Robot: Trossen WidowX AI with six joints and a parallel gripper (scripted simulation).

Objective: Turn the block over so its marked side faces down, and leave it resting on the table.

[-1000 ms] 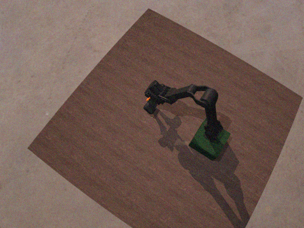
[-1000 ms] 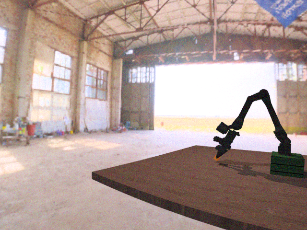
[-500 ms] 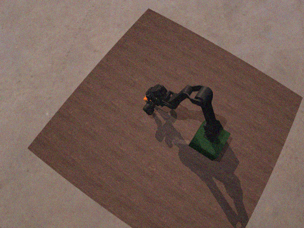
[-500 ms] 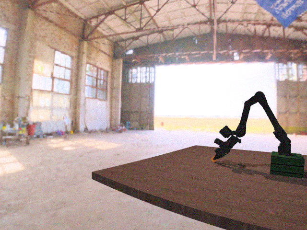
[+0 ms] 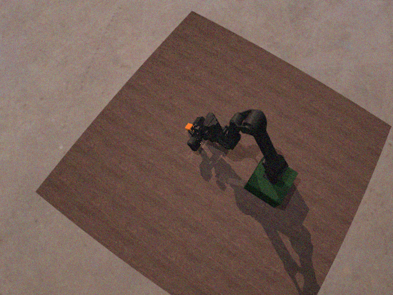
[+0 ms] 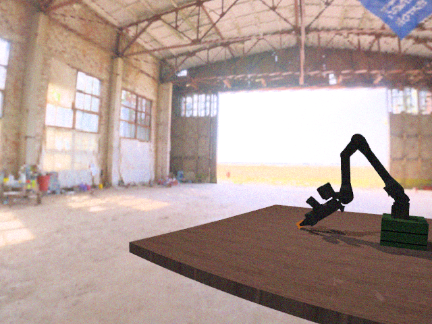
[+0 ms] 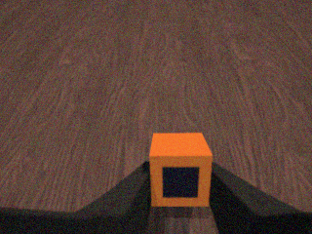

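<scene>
Orange is showing right at the tip of the arm: the orange block (image 7: 180, 176) is sitting clamped between the two dark fingers of the gripper (image 5: 192, 129), one finger pressing on each side. In the wrist view the block's marked side, a dark navy square framed in orange, is facing back toward the camera, and a plain orange face is pointing up and away. The gripper is grasping the block firmly, jaws held apart only by the block's width.

From the exterior view the gripper (image 6: 306, 221) is slanting steeply down and forward, and the block (image 6: 299, 224) is peeking out at its lowest end, right down at the wooden table top (image 6: 244, 251); whether it is touching the wood cannot be told. From above, the block (image 5: 189, 126) is sticking out on the far side of the gripper from the green base (image 5: 269, 187), with the black arm (image 5: 253, 126) folding up and over between them and casting a long shadow across the boards.

The table is a dark brown wood-grain slab (image 5: 142, 177) standing on a pale concrete floor (image 6: 87, 244). Around it a big brick hangar is opening out, with tall paned windows (image 6: 87, 100), steel roof trusses (image 6: 209, 31) and a wide bright doorway (image 6: 300, 125).
</scene>
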